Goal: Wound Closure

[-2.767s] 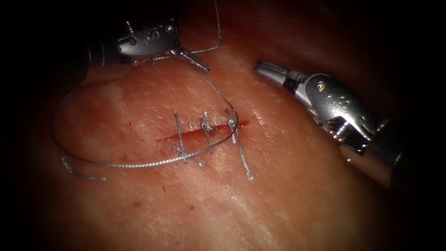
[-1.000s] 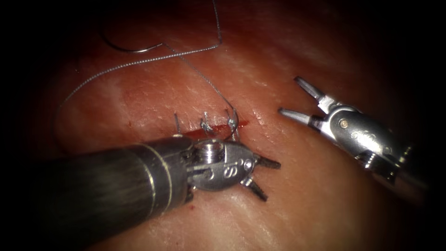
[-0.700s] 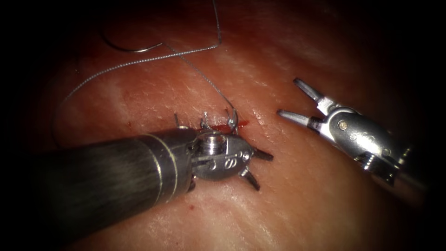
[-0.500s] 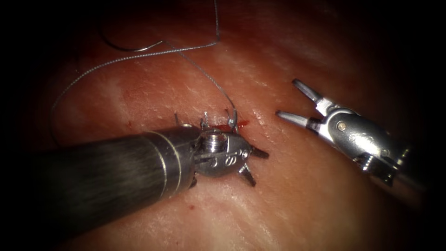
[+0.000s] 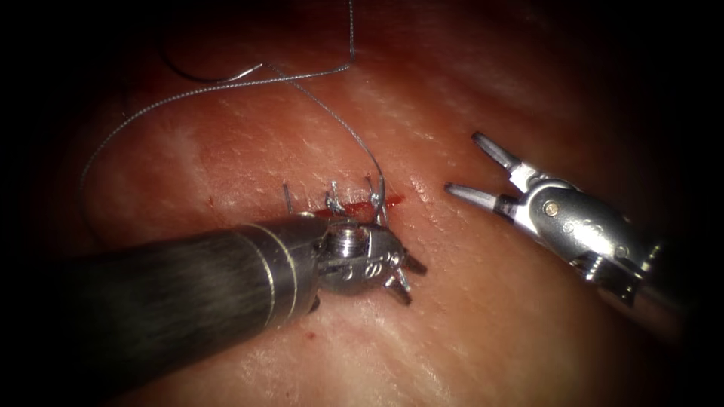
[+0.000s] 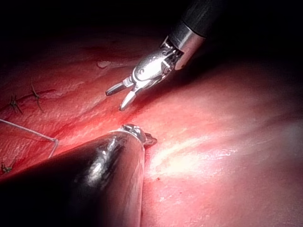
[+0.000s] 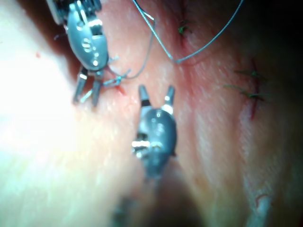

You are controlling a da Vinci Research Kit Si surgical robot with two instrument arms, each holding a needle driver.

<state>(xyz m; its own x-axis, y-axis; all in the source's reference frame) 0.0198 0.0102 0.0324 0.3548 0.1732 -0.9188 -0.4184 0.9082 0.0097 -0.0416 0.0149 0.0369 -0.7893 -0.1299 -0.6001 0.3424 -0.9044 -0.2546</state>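
While the left tool [image 5: 403, 277] sits just below the cut [image 5: 362, 206] with jaws spread (holding nothing), the right tool [image 5: 471, 167] hovers beside it, likewise released, thread [image 5: 332, 117] trailing away from the cut's right end.

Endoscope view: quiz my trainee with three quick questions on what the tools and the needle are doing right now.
1. True or false: the right tool grips the needle.
2. Where is the needle? A) in the left tool; B) free on the tissue, up and left of the cut; C) driven through the cut.
3. Fill in: the thread runs from the needle to the stitch at the cut's ____ end.
Key: 1 false. Both tools stand open and hold nothing, the left tool just below the cut and the right tool to its right. 2 B. 3 right.
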